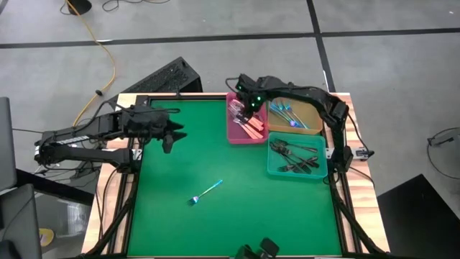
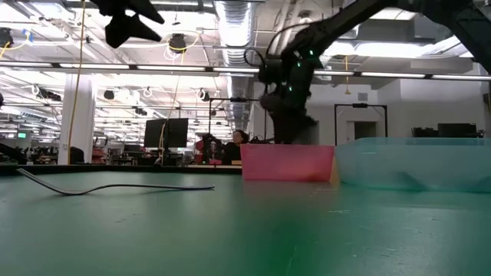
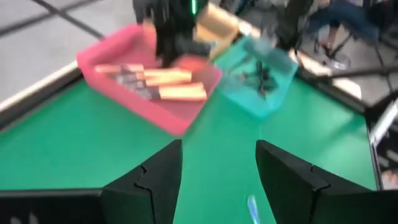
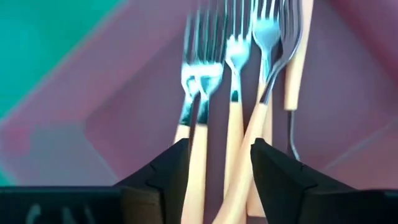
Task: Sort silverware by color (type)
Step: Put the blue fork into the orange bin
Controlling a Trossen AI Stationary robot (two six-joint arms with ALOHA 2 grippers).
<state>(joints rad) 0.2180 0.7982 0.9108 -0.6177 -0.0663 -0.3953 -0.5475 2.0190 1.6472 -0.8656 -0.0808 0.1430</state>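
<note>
A pink tray (image 1: 244, 124) holds several silver forks with tan handles (image 4: 233, 124). My right gripper (image 1: 249, 108) hangs open just above them, fingers pointing down and touching none of them. An iridescent blue fork (image 1: 206, 191) lies flat on the green mat, alone near the middle. A tan tray (image 1: 296, 117) holds blue forks, and a teal tray (image 1: 297, 159) holds black forks. My left gripper (image 1: 172, 134) waits open above the mat's far left part, with nothing between its fingers (image 3: 155, 180).
The three trays sit together at the mat's far right. A black wedge-shaped box lies beyond the far edge. The green mat (image 1: 215, 223) spreads from the lone fork to the near edge. People sit in the room behind, seen in the low view.
</note>
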